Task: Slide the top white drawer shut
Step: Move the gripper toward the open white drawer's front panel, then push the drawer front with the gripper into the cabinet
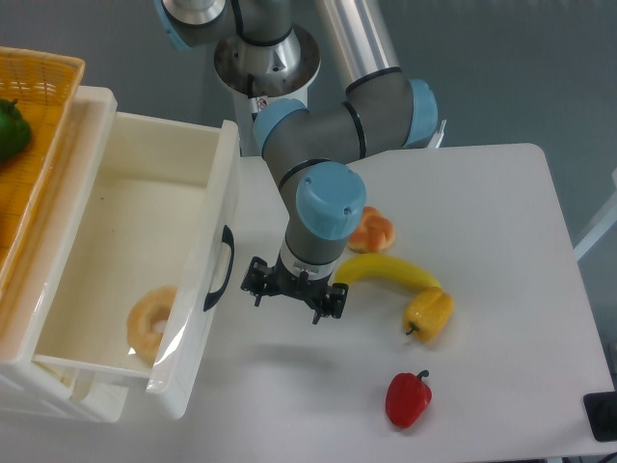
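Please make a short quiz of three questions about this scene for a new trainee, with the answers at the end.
1. True or false: the top white drawer is fully shut.
2. What lies inside the drawer? A) a banana B) a doughnut C) a red pepper
3. Fill in: the gripper is to the ____ of the drawer's black handle in the camera picture.

Key:
1. False. It stands pulled out, its inside open to view.
2. B, the doughnut. The banana and the red pepper lie on the table.
3. Right. It is close to the handle but apart from it.
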Robot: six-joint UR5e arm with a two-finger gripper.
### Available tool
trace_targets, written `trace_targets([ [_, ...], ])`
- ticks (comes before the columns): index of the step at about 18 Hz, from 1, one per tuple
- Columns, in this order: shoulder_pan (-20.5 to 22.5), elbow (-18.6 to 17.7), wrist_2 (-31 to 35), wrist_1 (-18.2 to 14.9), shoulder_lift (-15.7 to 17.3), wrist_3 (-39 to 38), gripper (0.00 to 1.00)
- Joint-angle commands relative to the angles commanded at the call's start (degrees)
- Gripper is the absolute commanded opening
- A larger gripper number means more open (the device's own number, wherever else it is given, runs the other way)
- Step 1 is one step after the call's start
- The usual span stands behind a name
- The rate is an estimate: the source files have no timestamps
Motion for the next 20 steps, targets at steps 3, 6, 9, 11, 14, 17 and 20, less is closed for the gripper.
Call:
trace_targets([
  [3,0.0,0.0,-0.5,-0.1,0.0,0.0,1.0],
  [6,-0.1,-0.1,-0.9,-0.1,0.0,0.0,1.0],
  [9,-0.5,-0.2,-0.9,-0.4,0.2,0.0,1.0],
  [11,-0.7,-0.2,-1.0,-0.4,0.4,0.0,1.0],
  [14,-0.8,-0.2,-1.9,-0.4,0.5,0.0,1.0],
  [17,-1.3,-0.2,-2.5,-0.4,0.5,0.0,1.0],
  [20,-1.3,-0.2,-2.5,-0.4,0.7,0.0,1.0],
])
